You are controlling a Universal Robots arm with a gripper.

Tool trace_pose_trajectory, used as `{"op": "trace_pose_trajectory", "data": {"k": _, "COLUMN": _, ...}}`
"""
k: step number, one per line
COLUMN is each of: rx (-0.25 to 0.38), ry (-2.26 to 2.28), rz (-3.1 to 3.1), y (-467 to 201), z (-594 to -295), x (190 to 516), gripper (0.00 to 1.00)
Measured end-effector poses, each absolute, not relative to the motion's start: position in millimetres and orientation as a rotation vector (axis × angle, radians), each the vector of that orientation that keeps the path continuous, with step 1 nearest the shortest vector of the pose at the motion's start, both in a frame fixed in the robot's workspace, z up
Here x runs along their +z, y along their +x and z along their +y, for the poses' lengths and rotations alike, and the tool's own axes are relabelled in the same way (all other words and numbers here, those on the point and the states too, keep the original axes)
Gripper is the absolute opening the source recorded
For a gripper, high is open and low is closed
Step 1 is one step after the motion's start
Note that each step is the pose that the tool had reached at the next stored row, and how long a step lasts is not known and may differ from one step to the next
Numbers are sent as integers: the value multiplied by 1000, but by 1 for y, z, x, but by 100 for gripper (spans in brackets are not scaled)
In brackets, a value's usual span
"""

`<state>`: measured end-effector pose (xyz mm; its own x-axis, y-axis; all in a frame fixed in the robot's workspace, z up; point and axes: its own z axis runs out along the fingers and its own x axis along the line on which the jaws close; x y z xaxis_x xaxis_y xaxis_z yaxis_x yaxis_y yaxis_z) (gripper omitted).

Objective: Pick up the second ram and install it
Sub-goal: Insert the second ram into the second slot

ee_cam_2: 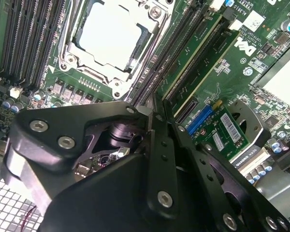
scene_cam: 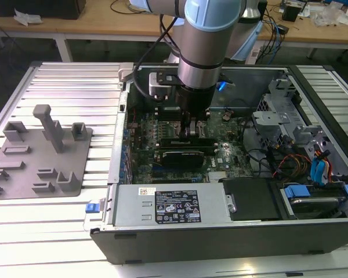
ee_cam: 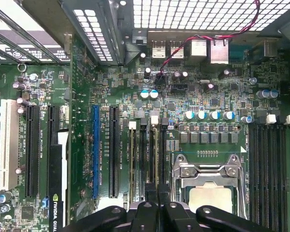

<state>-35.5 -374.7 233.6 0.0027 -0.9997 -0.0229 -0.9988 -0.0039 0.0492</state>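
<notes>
One gripper [ee_cam: 154,205] sits low over the memory slots [ee_cam: 147,154], beside the processor socket [ee_cam: 210,186]; fingers nearly together, grasp unclear, ram seating apparently underway.

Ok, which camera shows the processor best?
The second wrist view: the processor appears large and nearly whole in its socket frame. The first wrist view shows it smaller, right beside the gripper. In the exterior view the arm stands in front of that part of the board.
</notes>
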Motion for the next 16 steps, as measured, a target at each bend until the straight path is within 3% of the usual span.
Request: {"op": "trace_pose_trajectory", "data": {"k": 16, "rx": -80, "ry": 2213, "rz": -2202, "y": -36, "z": -375, "x": 226, "gripper": 9}}
